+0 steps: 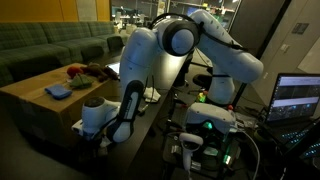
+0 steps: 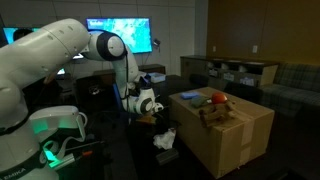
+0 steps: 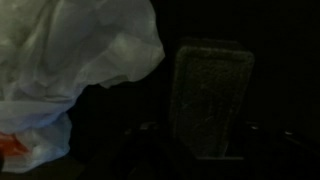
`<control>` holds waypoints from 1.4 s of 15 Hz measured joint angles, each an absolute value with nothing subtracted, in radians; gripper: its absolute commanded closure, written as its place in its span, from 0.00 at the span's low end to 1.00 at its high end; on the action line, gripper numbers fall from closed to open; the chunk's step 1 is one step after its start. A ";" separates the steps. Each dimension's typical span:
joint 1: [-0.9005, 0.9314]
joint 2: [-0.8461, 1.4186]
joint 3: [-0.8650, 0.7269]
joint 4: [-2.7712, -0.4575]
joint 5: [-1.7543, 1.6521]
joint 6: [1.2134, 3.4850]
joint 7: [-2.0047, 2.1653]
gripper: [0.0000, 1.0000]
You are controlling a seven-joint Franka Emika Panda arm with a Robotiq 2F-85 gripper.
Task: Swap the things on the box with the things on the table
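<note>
The brown cardboard box [image 1: 38, 82] [image 2: 238, 140] carries a blue cloth [image 1: 58, 91], a red ball [image 2: 218, 98] and a plush toy [image 2: 214, 113]. On the black table [image 2: 125, 155], beside the box, lies a crumpled white plastic bag [image 2: 165, 138] [image 3: 70, 60]. My gripper [image 1: 100, 128] [image 2: 150, 108] [image 3: 198, 128] hangs low over the table close to the bag. In the wrist view a dark grey rectangular block stands between its jaws. That view is too dark to show whether the jaws touch it.
A green couch [image 1: 50, 45] stands behind the box. An open laptop [image 1: 298, 98] and cabling sit by the robot's base. A lit monitor [image 2: 118, 35] glows behind the arm, with a low shelf [image 2: 230, 72] and sofa [image 2: 292, 82] further back.
</note>
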State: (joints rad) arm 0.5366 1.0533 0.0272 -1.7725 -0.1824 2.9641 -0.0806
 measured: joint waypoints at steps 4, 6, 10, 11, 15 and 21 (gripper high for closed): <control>0.525 0.970 0.044 -1.807 -0.182 2.876 -0.069 0.68; 0.495 0.907 0.078 -1.833 -0.182 2.804 -0.069 0.68; 0.396 0.759 0.174 -1.889 -0.163 2.632 -0.073 0.68; 0.371 0.725 0.197 -1.900 -0.151 2.589 -0.076 0.68; 0.302 0.600 0.246 -1.928 -0.094 2.457 -0.086 0.68; 0.266 0.467 0.234 -1.932 -0.066 2.417 -0.056 0.68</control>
State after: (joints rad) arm 0.2664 0.4665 0.2345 -1.9316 -0.0656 2.4173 -0.0561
